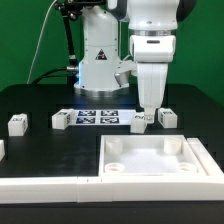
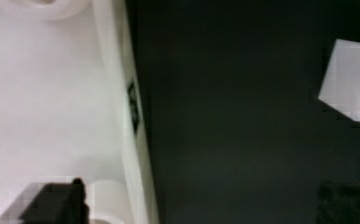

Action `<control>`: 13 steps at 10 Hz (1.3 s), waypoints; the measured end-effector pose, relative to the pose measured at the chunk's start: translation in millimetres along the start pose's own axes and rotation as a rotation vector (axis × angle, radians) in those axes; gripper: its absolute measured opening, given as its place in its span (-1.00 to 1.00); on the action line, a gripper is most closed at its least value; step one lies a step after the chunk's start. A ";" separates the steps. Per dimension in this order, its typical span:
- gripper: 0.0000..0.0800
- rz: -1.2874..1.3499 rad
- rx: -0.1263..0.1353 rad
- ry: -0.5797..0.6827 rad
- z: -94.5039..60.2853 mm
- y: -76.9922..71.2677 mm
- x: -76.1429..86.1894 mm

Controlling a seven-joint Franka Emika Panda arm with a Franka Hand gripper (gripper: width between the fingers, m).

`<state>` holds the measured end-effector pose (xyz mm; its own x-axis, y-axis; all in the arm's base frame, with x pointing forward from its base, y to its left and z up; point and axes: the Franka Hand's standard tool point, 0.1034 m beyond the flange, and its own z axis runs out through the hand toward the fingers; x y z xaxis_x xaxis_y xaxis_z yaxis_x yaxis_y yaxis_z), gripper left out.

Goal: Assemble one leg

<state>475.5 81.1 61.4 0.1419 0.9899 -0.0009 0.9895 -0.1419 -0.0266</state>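
White tray panel [image 1: 155, 160] nearest, at 5 o'clock on the black table [image 1: 40, 100]. Behind it, the leg [image 1: 139, 121] sits just at 3 o'clock of the marker board [image 1: 97, 118]. Gripper [image 1: 148, 108] hangs beside the leg, fingers [image 2: 52, 200] spread wide, gripping nothing.

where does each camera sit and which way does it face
Exterior view: off the arm, facing the robot's base across the black table; shows the arm and the tool low near a leg.
Wrist view: on the wrist, looking down at the table; both fingertips show, wide apart.
Shared: the tool and the black table.
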 end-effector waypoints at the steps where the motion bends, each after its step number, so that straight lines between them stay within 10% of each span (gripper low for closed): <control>1: 0.62 0.001 0.001 0.000 0.6 0.0 -0.4; 6: 0.62 0.540 -0.009 0.014 4.8 -17.0 4.1; 13: 0.62 1.325 0.060 0.019 11.5 -49.3 29.6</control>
<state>430.6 117.4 51.2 0.9935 0.1036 -0.0464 0.1007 -0.9931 -0.0600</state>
